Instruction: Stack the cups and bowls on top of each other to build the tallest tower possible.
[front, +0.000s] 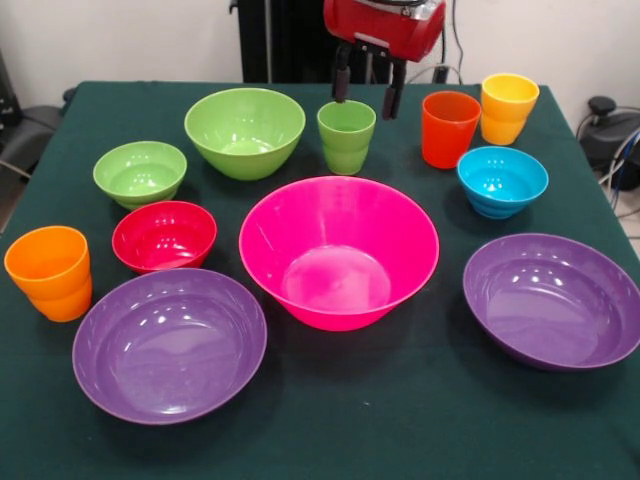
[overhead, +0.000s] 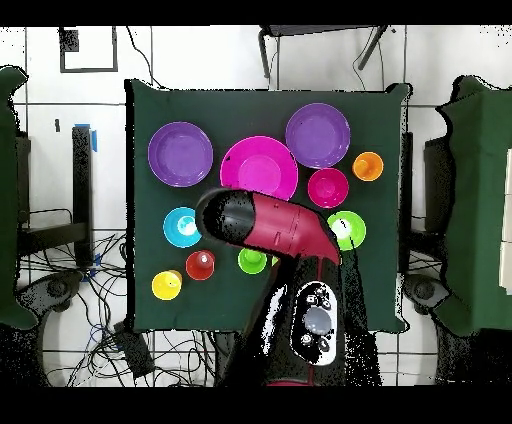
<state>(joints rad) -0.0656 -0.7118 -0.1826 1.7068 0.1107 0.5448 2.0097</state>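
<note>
On the green surface (front: 420, 420) the hot-pink bowl (front: 338, 250) sits alone, nothing stacked in it, with one purple bowl (front: 170, 343) and the other purple bowl (front: 553, 298) flanking it toward the camera. Beyond it stand the medium light-green bowl (front: 245, 131) and the green cup (front: 346, 136). The tool (front: 366, 88) hangs spread and empty high over the table, on the camera's side of that cup.

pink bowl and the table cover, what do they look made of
Pink bowl: likely hard plastic, glossy, with bright light glints on its inner wall and floor. Table cover: looks like dark green cloth, matte, no shine, hanging over the edges in the overhead view.
</note>
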